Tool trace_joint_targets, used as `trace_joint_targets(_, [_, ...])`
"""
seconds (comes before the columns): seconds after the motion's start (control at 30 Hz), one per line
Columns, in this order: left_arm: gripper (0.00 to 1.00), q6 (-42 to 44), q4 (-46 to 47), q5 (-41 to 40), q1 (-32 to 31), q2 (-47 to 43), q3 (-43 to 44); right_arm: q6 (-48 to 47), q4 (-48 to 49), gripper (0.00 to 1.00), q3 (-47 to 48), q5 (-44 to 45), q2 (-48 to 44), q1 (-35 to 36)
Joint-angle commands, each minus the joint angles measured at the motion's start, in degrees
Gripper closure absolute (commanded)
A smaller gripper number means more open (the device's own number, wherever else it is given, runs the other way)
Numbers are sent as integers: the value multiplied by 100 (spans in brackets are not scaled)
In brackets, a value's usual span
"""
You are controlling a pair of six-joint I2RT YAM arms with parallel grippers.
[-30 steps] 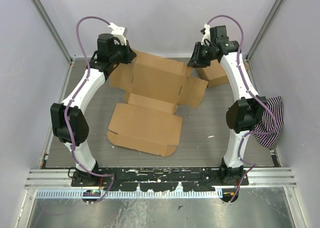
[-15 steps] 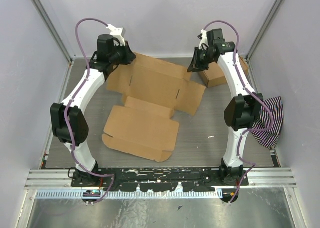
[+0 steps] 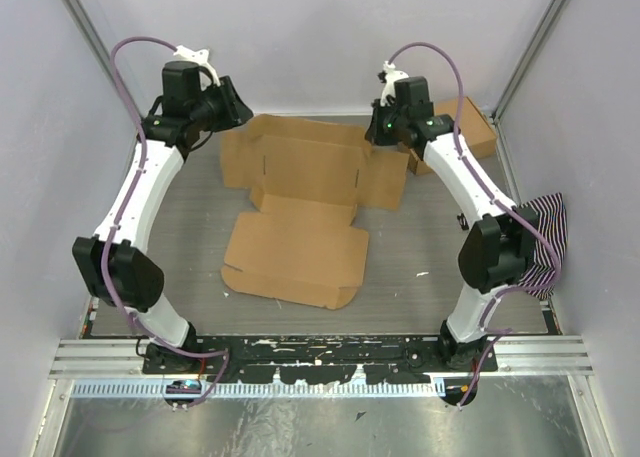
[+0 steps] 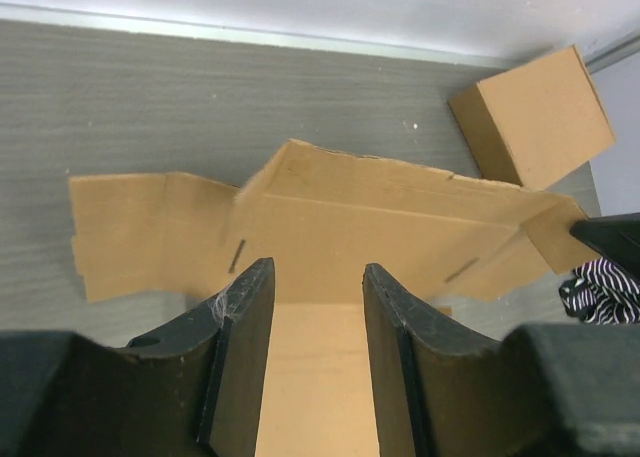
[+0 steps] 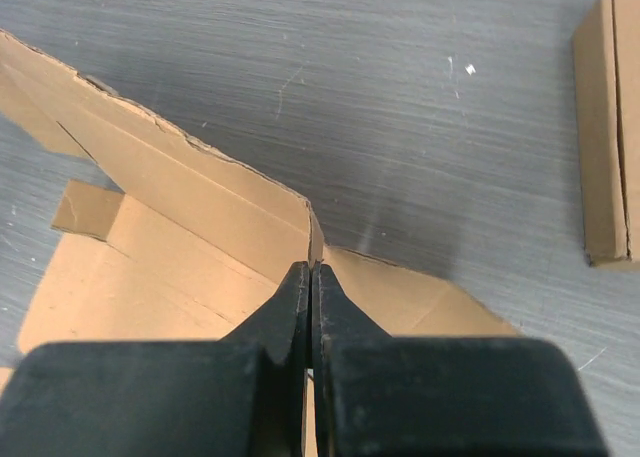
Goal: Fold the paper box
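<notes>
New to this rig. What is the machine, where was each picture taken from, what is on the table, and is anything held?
Two robot arms, each ending in a two-finger gripper, stand at the near edge of the table. One picture looks down from above; the other two come from cameras on the wrists. On the table lie an unfolded paper box, a small closed carton and a striped cloth. The right gripper is shut, pinching a raised far panel of the paper box. The left gripper is open above it, holding nothing.
</notes>
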Motion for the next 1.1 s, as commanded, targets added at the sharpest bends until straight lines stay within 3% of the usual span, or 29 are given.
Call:
trace_joint_targets(0.0, [52,163,-986,-315,-16,-455,-1,-764,1829,99,-659,953,-767,586])
trace_joint_targets(0.2, [54,565,-1297,-763,-16,-784,-499,-705,2954,99,-1748,1401,-1302,766])
trace_joint_targets(0.47, [55,706,-1441,-1122,-14,-937,-811,-613,4099,99,-3435,1322,-2167,964])
trace_joint_targets(1.07, [56,831,-1473,-1038,-21,-378,-322,-1110,4427,99,-4241,1461,-2653,1381])
